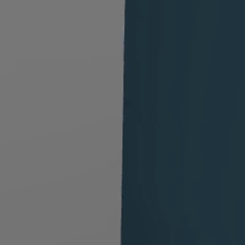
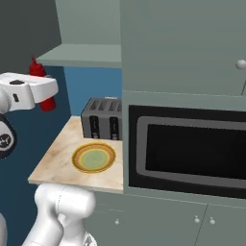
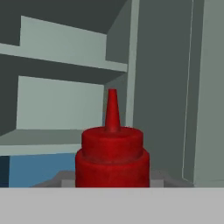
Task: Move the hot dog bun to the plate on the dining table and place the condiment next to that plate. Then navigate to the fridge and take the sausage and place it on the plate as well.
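My gripper (image 2: 43,91) is shut on the condiment (image 2: 38,69), a slim red squeeze bottle held upright in the air at the upper left of the right base view. In the hand view the condiment's ribbed red cap and pointed nozzle (image 3: 112,151) rise right in front of the camera, between the fingers. The bottle hangs above and to the left of a small beige counter (image 2: 55,166). The hot dog bun, the plate, the dining table, the fridge and the sausage are out of view.
On the small counter lie a golden-yellow dish with a greenish centre (image 2: 93,157) and a grey toaster (image 2: 102,119). A built-in microwave (image 2: 187,151) and grey-green cabinets (image 2: 182,43) fill the right. A grey panel (image 1: 60,119) and a dark blue wall (image 1: 184,119) stand close.
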